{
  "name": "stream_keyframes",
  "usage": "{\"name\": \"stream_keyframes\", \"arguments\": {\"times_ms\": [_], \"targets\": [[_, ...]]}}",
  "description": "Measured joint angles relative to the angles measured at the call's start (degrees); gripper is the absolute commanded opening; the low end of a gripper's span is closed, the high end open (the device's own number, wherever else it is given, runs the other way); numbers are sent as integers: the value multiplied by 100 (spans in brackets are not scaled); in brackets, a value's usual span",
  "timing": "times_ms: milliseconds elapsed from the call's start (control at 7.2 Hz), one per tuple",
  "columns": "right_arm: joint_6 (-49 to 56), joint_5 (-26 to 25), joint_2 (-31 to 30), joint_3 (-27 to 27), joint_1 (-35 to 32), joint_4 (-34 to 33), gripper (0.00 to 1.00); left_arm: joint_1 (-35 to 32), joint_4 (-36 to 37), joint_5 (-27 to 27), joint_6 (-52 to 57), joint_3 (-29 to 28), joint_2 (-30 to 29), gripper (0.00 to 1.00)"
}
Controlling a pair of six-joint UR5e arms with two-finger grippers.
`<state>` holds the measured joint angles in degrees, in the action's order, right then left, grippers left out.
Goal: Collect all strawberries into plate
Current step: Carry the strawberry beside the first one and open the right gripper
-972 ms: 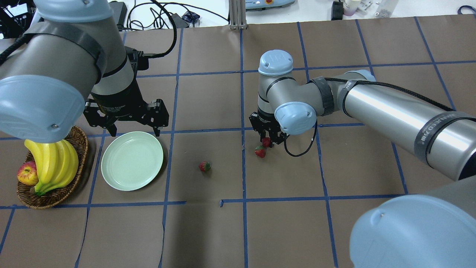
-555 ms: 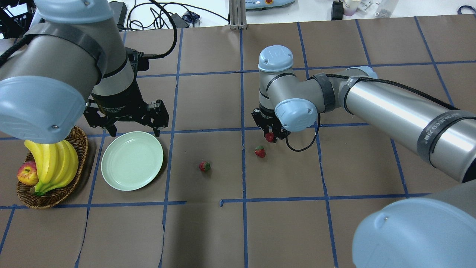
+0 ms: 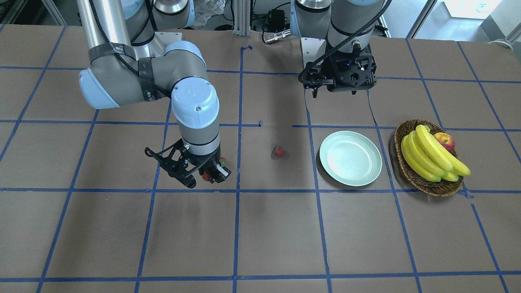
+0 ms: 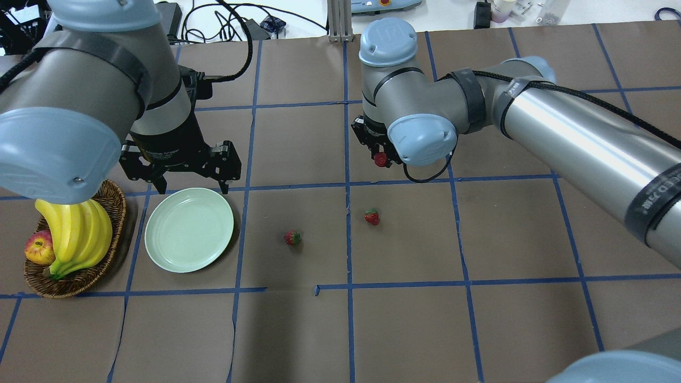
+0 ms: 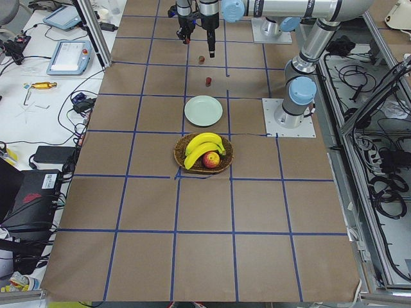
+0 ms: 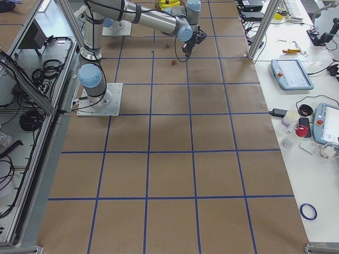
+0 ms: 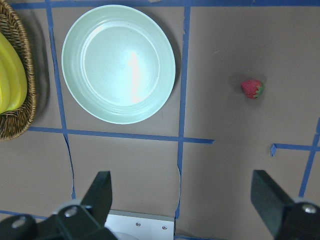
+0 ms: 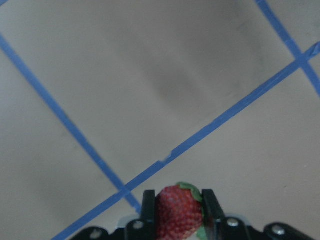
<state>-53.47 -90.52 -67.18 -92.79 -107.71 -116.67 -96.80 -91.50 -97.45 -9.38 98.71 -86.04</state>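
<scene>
My right gripper [image 4: 380, 158] is shut on a strawberry [image 8: 179, 212] and holds it well above the table; the berry also shows between the jaws in the front view [image 3: 206, 176]. Two more strawberries lie on the brown table, one near the middle [image 4: 292, 238] and one to its right [image 4: 372, 216]. The pale mint-green plate [image 4: 189, 230] sits empty at the left. My left gripper [image 4: 192, 186] hangs open and empty above the plate's far edge. Its wrist view shows the plate [image 7: 119, 63] and one strawberry [image 7: 252, 88] to the plate's right.
A brown wicker basket [image 4: 74, 284] with bananas [image 4: 80, 234] and a red-yellow apple [image 4: 38, 249] stands just left of the plate. Blue tape lines grid the table. Cables and equipment lie beyond the far edge.
My right gripper has risen off the table with the strawberry in it and moved toward the far side. The other two strawberries, the plate and the left arm have not moved.
</scene>
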Motion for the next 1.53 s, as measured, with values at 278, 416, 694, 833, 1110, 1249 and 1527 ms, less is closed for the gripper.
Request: {"name": "stream_keyframes", "arguments": {"times_ms": [278, 416, 694, 833, 1110, 1249, 1527], "targets": [[27, 294, 277, 226, -477, -82, 0, 17, 24, 50, 5, -48, 11, 100], [39, 377, 505, 267, -690, -159, 0, 21, 31, 71, 6, -69, 19, 100], [46, 471, 874, 283, -977, -347, 4, 27, 35, 91, 6, -112, 28, 100], [47, 547, 966, 280, -1021, -395, 44, 28, 35, 93, 6, -119, 31, 100], [19, 614, 1026, 233, -1054, -378, 74, 18, 36, 94, 1, -122, 35, 100], [-17, 623, 1020, 216, -1059, -342, 91, 14, 36, 94, -1, -116, 35, 100], [-57, 612, 967, 193, -1066, -206, 99, 14, 36, 89, 0, -110, 35, 100]]}}
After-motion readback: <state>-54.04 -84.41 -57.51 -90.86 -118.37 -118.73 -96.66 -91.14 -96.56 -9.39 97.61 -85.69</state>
